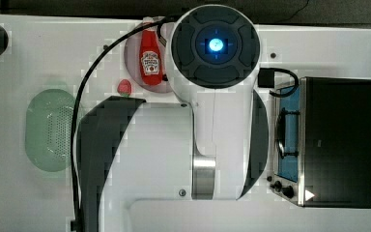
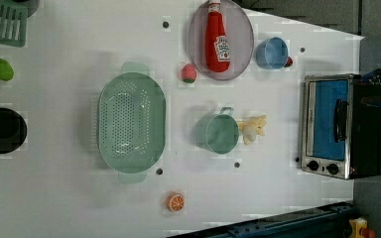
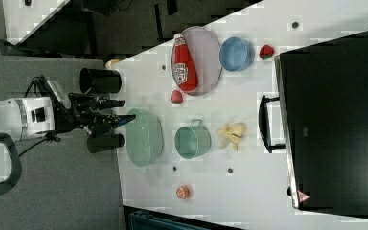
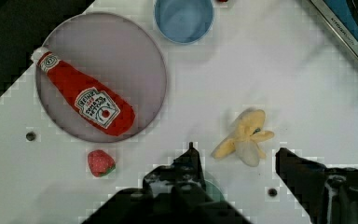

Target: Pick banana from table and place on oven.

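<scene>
White and broad, the table [image 2: 69,198] is carrying everything we are looking at: a green colander [image 2: 131,122], a teal cup [image 2: 221,133], a ketchup bottle [image 2: 217,38] lying on a grey plate [image 2: 243,44], a blue bowl [image 2: 272,53] and an orange slice [image 2: 175,202]. We are finding the banana [image 2: 254,128] lying on the tabletop between the teal cup and the oven [image 2: 340,126], just beside the cup and a little apart from the oven's glass door. In the wrist view the gripper [image 4: 235,161] is hanging above the table with its fingers spread wide and nothing between them, and the banana [image 4: 245,136] is sitting just ahead of the gap, nearer the one finger [image 4: 186,163] than the other. Its long axis is running at a slant to the line between the fingertips, with peel flaps splaying out to the side. We are judging that the coming descent is calling for a short advance toward the fruit so the jaws are straddling its body across the narrow way.
</scene>
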